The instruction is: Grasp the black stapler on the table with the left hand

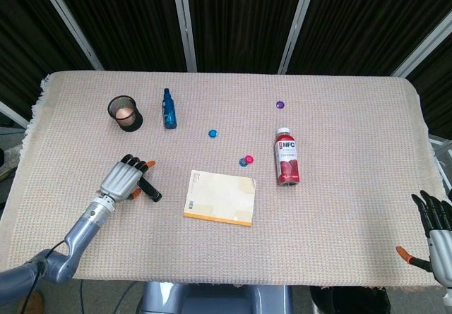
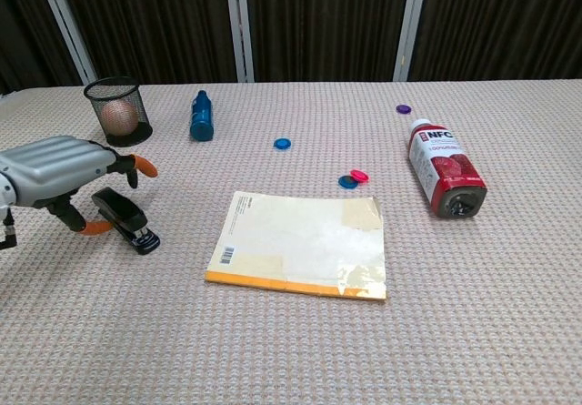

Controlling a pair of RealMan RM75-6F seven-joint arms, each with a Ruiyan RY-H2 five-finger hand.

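The black stapler (image 1: 149, 190) (image 2: 128, 219) lies flat on the woven cloth, left of the notebook, pointing toward the front right. My left hand (image 1: 124, 179) (image 2: 58, 171) hovers over its rear end, fingers spread above it and thumb low on the near side. The stapler's back end sits between thumb and fingers, and no grip shows. My right hand (image 1: 433, 231) hangs over the table's front right corner, fingers apart and holding nothing; the chest view does not show it.
A mesh cup (image 1: 124, 112) and a blue bottle (image 1: 169, 109) stand or lie behind the stapler. A yellow notebook (image 1: 219, 197) lies to its right. Further right are a red NFC bottle (image 1: 287, 157) on its side and small caps (image 1: 246, 161).
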